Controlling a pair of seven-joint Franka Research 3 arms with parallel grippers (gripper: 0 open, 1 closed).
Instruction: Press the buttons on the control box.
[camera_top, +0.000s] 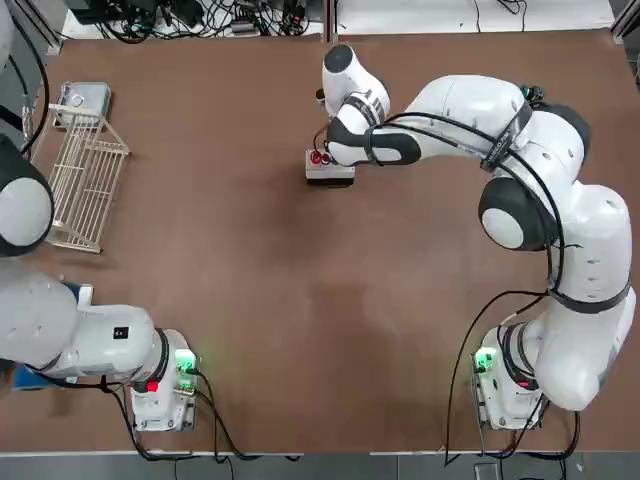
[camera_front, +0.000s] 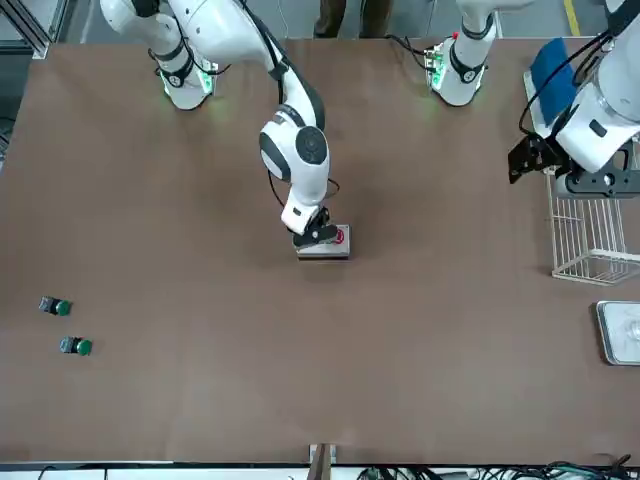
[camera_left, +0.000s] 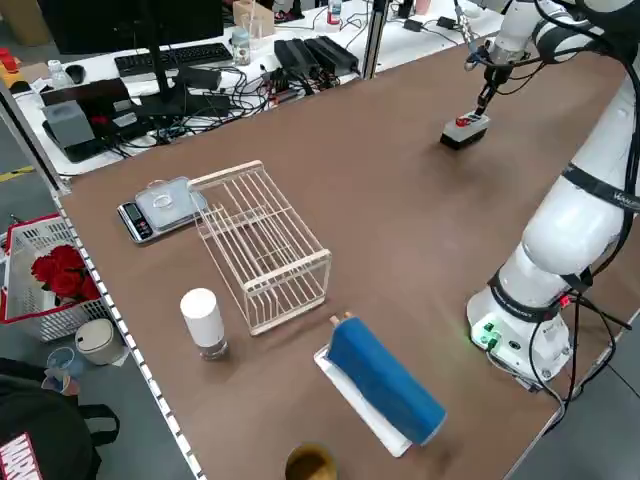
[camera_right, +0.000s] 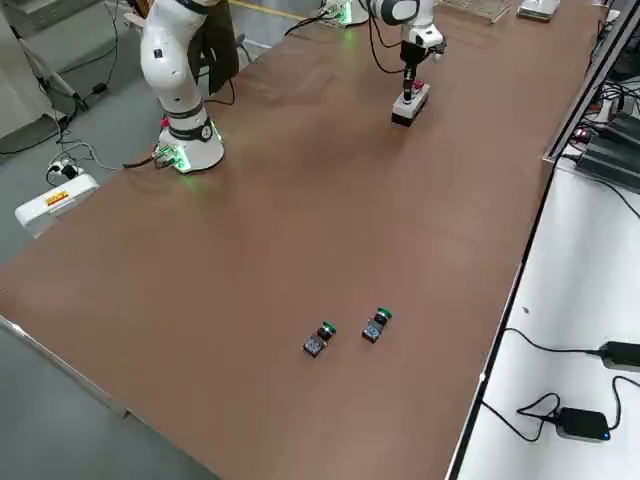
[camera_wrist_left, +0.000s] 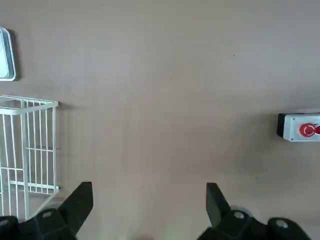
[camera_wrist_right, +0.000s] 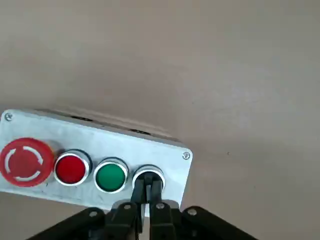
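The overhead camera looked straight down on the table, arm bases along the near edge. The front camera faced the robot from the far edge, high, covering the same surface mirrored. The left side camera stood raised past the left edge, nearest the wire rack; the right side camera stood past the far right corner, closest to two loose knobs. The left wrist camera hung high, seeing rack and control box together. The right wrist camera sat close over that box, which all six views shared.
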